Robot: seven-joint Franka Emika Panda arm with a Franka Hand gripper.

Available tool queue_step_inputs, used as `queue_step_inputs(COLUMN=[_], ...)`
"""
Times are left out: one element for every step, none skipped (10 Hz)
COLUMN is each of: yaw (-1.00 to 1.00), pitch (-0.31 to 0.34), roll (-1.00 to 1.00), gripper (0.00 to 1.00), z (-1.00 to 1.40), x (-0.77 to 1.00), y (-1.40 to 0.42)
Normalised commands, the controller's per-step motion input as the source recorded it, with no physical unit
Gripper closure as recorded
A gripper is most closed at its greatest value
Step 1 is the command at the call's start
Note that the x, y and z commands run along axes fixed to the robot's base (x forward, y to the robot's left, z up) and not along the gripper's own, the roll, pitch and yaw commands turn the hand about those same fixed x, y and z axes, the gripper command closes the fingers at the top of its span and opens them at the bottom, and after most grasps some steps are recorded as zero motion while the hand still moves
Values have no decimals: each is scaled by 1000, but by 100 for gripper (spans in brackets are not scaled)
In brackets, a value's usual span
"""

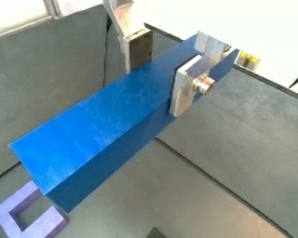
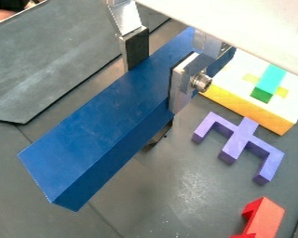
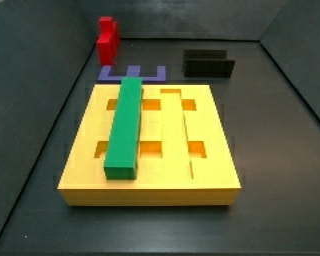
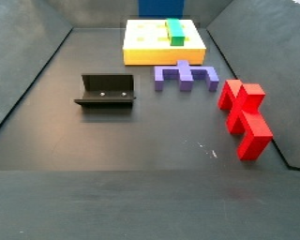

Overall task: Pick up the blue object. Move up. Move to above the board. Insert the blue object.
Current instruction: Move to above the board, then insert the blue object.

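Observation:
My gripper (image 1: 162, 70) is shut on the blue object (image 1: 108, 125), a long blue bar, and grips it near one end between a dark pad and a silver plate. Both wrist views show this (image 2: 160, 72), with the bar (image 2: 108, 139) held well above the floor. In a side view only a blue end (image 4: 161, 7) shows at the top edge, above the far side of the yellow board (image 4: 146, 47); the gripper itself is out of frame there. The board (image 3: 156, 160) lies flat with a green bar (image 3: 127, 125) in one groove. It also shows in a wrist view (image 2: 278, 110).
A purple E-shaped piece (image 3: 132, 72) lies just beyond the board's end, also seen in the wrist views (image 2: 238, 139) (image 1: 27, 214). A red piece (image 4: 244, 117) lies to one side. The dark fixture (image 4: 106, 91) stands on the floor. Grey walls enclose the floor.

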Motion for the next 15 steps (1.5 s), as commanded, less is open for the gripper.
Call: queue_step_inputs(yaw=[173,165,121,52,39,20,16,15,11,8,2,11,9,0,0], pitch=[304,272,173,70,47,18,10,14,19,37,51,89,130,-60,0], roll=[-72,-43,14,-19,-18,3,-10,4,-2,8,-3,17,5,-9,0], gripper=[100,100,100,100,100,100,100,100,100,100,100,100,100,100,100], z=[163,151,153,149,151,157,160,161,171,193,203,120,53,-157,0], x=[-122,-123,-127,-126,-128,-134,-133,-133,-129,-115,-101,-28,55,0,20], y=[-1400,-1400,-1400,-1400,-1400,-1400,-1400,-1400,-1400,-1400,-1400,-773,-256,-26,0])
